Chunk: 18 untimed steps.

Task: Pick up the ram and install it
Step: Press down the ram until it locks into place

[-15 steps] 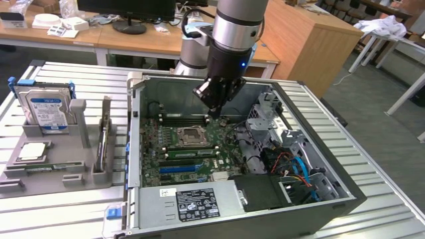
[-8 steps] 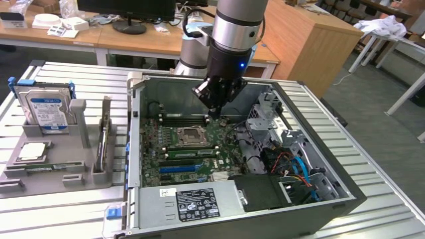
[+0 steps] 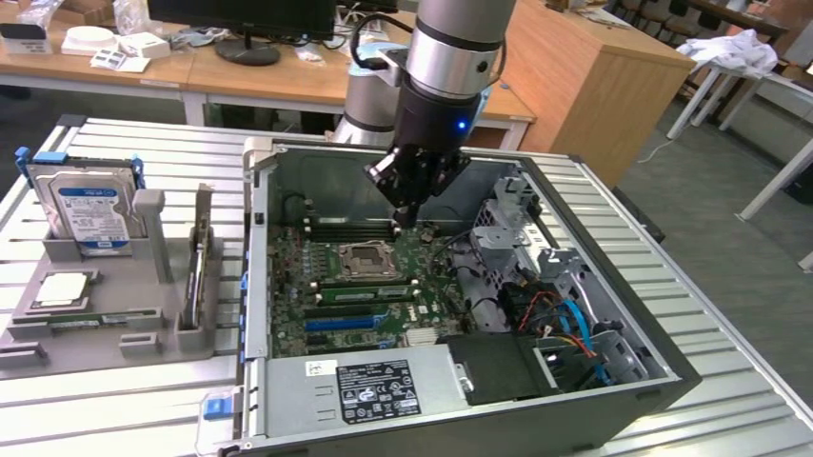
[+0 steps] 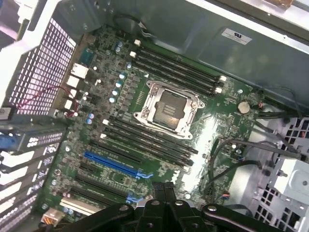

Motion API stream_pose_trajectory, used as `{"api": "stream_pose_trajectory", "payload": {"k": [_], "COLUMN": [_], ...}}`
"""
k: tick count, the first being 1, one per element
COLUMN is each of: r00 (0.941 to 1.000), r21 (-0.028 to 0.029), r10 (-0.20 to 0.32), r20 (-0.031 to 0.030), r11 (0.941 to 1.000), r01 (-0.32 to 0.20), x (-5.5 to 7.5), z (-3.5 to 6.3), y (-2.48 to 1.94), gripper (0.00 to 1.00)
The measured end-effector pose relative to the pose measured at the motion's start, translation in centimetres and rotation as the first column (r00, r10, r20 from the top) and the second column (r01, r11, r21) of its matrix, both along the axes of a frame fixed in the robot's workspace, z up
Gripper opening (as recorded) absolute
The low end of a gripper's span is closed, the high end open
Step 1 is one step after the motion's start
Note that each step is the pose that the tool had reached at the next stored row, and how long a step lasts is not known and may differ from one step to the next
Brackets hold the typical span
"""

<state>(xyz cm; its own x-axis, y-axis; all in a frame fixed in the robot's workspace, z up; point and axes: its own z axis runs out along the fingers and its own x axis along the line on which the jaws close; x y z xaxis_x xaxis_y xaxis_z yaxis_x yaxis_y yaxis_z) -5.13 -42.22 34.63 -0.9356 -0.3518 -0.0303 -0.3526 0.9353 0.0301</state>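
While the gripper [image 3: 404, 217] hangs inside the open computer case [image 3: 610, 381], its fingers are pressed together with nothing visible between them. In the wrist view the two dark fingers [image 4: 164, 191] meet tip to tip over the green motherboard [image 4: 227, 128]. In the exterior view the tips sit just above the far bank of black memory slots [image 3: 349, 228], at that bank's end towards the exterior view's right. They do not touch the board.

The CPU socket [image 4: 169, 107] lies between the two banks of memory slots, its metal frame closed. The blue expansion slot [image 4: 113, 164] runs along the board on the near side of the near bank.

The ram [image 3: 95, 321], a green stick with dark chips, stands on its long edge in a grey tray [image 3: 76, 354] on the slatted table [image 3: 114, 409]. It is outside the case on the exterior view's left and well apart from the gripper. A hard drive [image 3: 91, 205] stands upright in the far part of that tray.

A second green strip [image 3: 365, 291] shows in the near bank of slots beside the socket. Whether it is a seated memory stick cannot be told.
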Motion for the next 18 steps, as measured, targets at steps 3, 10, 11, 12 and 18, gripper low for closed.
{"api": "stream_pose_trajectory", "payload": {"k": [3, 10, 11, 12, 18], "r00": [0.9992, 0.989, 0.9869, 0.9847, 0.9737], "r21": [0.0001, 0.0001, -0.0001, -0.0003, -0.0044], "r10": [-0.04, -0.148, -0.161, -0.174, -0.227], "r20": [-0.0016, -0.0022, -0.003, -0.0042, -0.0227], "r11": [0.9992, 0.989, 0.9869, 0.9847, 0.9739], "r01": [0.04, 0.148, 0.161, 0.174, 0.227], "x": [0.0, 0.0, 0.0, 0.0, -0.01], "z": [-0.03, -0.16, -0.19, -0.21, -0.34], "y": [0.0, 0.0, 0.0, 0.0, 0.0], "gripper": [0.11, 0.11, 0.11, 0.11, 0.11]}}
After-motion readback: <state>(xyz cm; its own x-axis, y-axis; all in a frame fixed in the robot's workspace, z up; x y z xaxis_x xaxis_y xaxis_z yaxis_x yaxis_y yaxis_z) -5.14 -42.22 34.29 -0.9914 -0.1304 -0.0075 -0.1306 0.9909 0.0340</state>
